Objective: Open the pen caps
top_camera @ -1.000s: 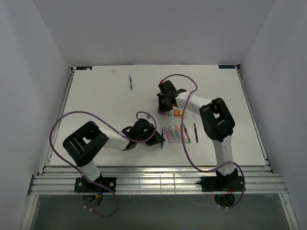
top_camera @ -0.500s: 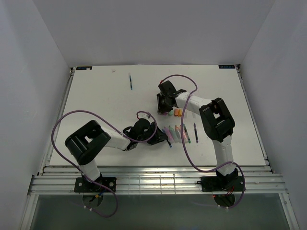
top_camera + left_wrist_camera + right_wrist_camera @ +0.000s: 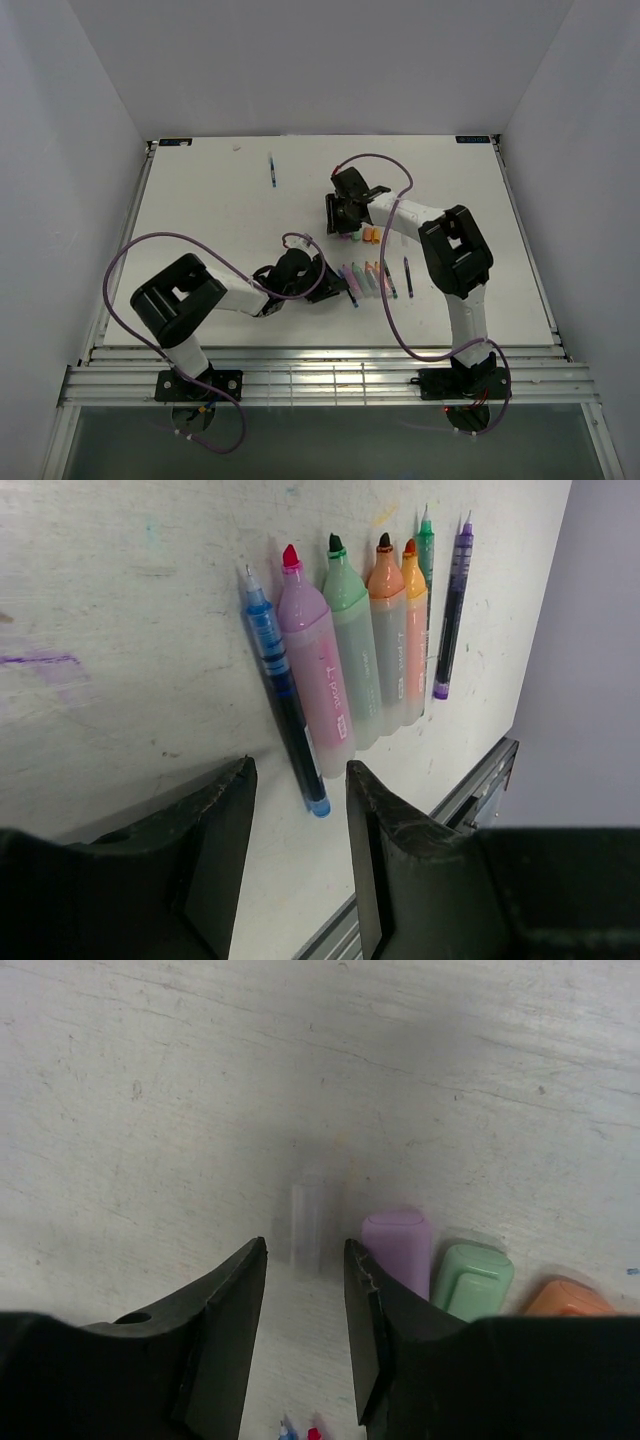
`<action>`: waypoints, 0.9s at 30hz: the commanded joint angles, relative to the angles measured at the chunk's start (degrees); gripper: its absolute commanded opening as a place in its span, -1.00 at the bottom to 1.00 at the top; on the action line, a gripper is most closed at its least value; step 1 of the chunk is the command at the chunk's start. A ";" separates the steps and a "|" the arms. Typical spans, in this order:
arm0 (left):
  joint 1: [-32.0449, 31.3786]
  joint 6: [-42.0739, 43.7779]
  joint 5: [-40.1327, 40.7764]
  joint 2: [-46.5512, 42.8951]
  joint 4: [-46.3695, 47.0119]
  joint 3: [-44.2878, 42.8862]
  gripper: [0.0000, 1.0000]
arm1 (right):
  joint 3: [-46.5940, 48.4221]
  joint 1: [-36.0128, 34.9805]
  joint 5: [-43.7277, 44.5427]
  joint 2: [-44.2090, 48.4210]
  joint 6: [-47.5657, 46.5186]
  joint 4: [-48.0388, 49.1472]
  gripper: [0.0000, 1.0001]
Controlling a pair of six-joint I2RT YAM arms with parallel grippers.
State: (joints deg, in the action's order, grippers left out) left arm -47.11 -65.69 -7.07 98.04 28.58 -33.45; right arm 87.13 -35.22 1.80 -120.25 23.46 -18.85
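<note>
In the left wrist view several uncapped pens lie side by side: a slim blue pen [image 3: 285,705], a pink marker [image 3: 320,680], a mint green one [image 3: 358,655], an orange one [image 3: 388,630], a yellow-orange one [image 3: 415,630] and two thin pens [image 3: 450,610]. My left gripper [image 3: 300,770] is open and empty, just short of the blue pen's end. In the right wrist view a clear cap [image 3: 308,1222], a purple cap [image 3: 396,1245], a green cap [image 3: 472,1278] and an orange cap [image 3: 560,1300] lie on the table. My right gripper [image 3: 305,1245] is open and empty over the clear cap.
From above, the pen row [image 3: 375,278] lies between the arms, with the caps [image 3: 362,237] just beyond it under the right gripper [image 3: 343,222]. The left gripper [image 3: 326,285] is left of the row. Another blue pen [image 3: 273,172] lies far back. The table's front rail [image 3: 320,370] is near.
The left gripper has barely moved, and the slim blue pen now lies beside the pink marker, free of the fingers. The right arm has barely moved.
</note>
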 commanded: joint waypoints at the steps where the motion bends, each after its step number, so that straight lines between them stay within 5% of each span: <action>1: 0.00 3.20 3.82 -3.81 -4.58 1.99 0.05 | -0.65 0.07 1.62 5.63 -1.31 0.92 -0.12; 9: 2.63 8.03 9.35 -11.90 -12.48 0.32 0.13 | -1.61 0.07 0.22 12.92 -2.37 0.92 -0.05; 14: 11.06 14.61 8.22 -13.93 -19.24 -5.38 0.15 | -3.98 -0.02 0.04 18.80 -3.16 1.10 -0.03; 18: 18.54 22.17 4.26 -11.04 -26.28 -18.62 0.19 | -7.06 0.15 1.18 22.94 -4.65 1.19 -0.02; 27: 23.55 36.06 22.18 2.32 -42.55 -45.20 0.24 | -15.40 1.56 -0.31 27.52 -5.44 3.73 0.00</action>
State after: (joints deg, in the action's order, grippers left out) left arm -24.45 -36.32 7.81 97.95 -6.42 -74.32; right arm 74.15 -34.33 2.13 -94.89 19.16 -17.63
